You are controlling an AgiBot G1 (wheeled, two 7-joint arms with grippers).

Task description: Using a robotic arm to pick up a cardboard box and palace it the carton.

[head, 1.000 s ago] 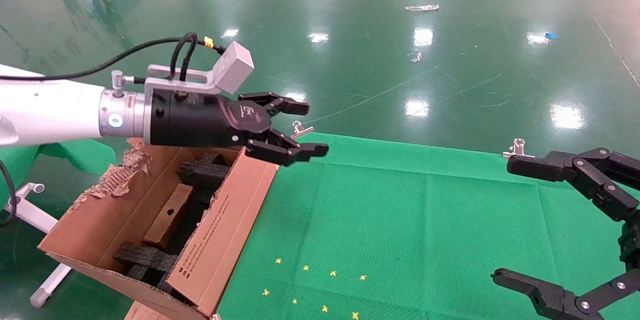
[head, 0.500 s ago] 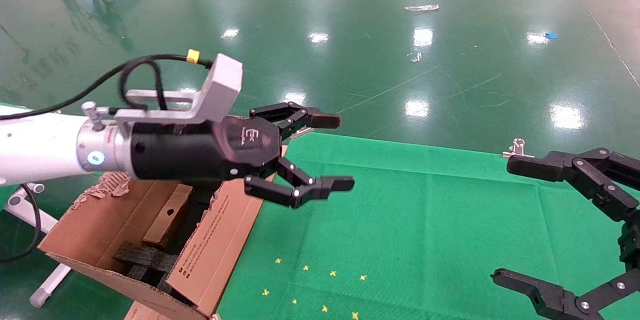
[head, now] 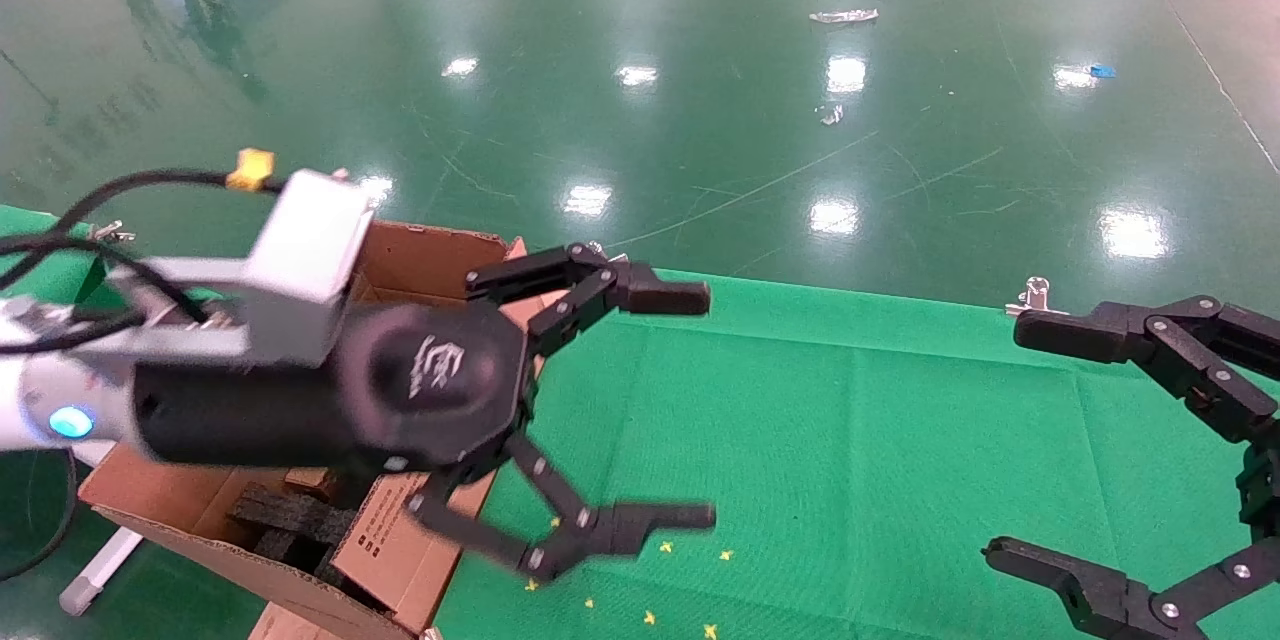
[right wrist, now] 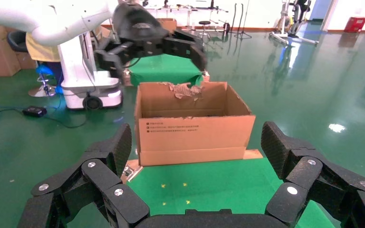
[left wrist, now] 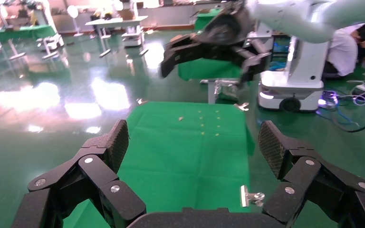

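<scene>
Here the robotic arm [head: 60,410] reaches in from the left, its left claw [head: 690,410] held up over the edge of the table [head: 850,440], right beside the carton [head: 400,540]. The claw is spread wide, one black finger [head: 620,290] high, the other [head: 600,530] low, and nothing sits between them. A silver camera block [head: 305,245] rides on top of the wrist, with black cables [head: 120,190] looping back along the arm.

The carton stands at the table's left edge, flaps up, with small black print on the side facing the green cloth. Black foam inserts [head: 280,510] show in its near end; the wrist hides most of the inside, so from the head view I cannot tell all that the cardboard box holds. In the right wrist view the carton [right wrist: 195,128] shows its long printed side and a torn far flap, with the left claw [right wrist: 152,45] above it, and its inside cannot be seen from there.

The right claw [head: 1010,440] hangs at the table's right side, well apart from the carton, fingers spread wide and empty. The left wrist view shows it [left wrist: 209,47] across the table.

Small yellow marks [head: 640,580] dot the cloth near the front edge, and a metal clip [head: 1035,295] sits at the far right edge.
</scene>
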